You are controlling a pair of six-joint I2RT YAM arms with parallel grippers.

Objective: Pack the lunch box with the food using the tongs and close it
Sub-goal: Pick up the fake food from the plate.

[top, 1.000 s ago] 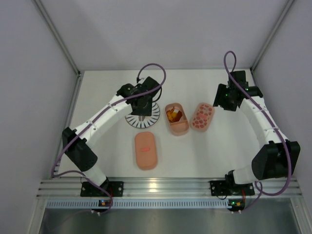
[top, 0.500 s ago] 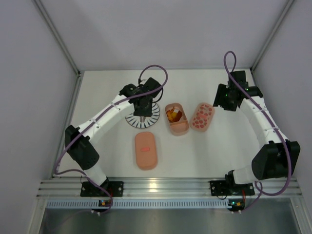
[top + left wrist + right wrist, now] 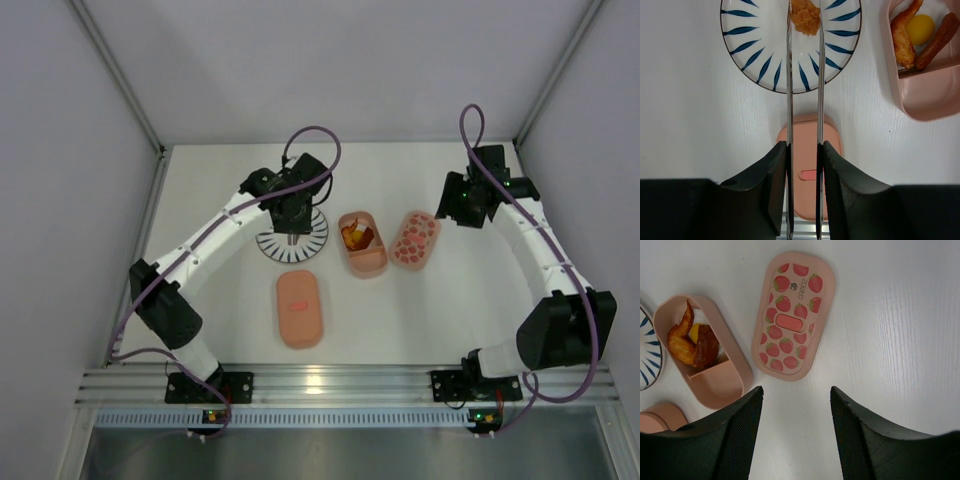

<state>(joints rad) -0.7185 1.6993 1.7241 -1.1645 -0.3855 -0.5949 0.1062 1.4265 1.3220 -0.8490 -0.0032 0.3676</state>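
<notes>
White counter point(image 3: 690, 125): left fingers point(image 3: 760, 185) now pinch tongs point(image 3: 789, 100) tighter than before, tips flanking orange piece point(image 3: 805, 15) ahead on plate point(image 3: 755, 60); lift looks ready. Right fingers point(image 3: 740, 435) wide, empty.

From above, bare table point(image 3: 450, 310) lay open at lower right, between the tray point(image 3: 368, 262) and my right arm's base. The strip along the top edge, behind the plate point(image 3: 315, 238), was open too. Mid-frame was crowded. Plate, tray and spotted lid point(image 3: 415, 239) sat in a row with narrow gaps, and the pink lid point(image 3: 299, 308) lay just below the plate. My left arm point(image 3: 215, 235) slanted across the left side and barred it. In my left wrist view the tongs point(image 3: 789, 90), gripped in my left pincer point(image 3: 804, 146), stretched over the pink lid and the plate. Under my right pincer point(image 3: 796, 392), jaws apart, white table ran free to the right of the spotted lid.
</notes>
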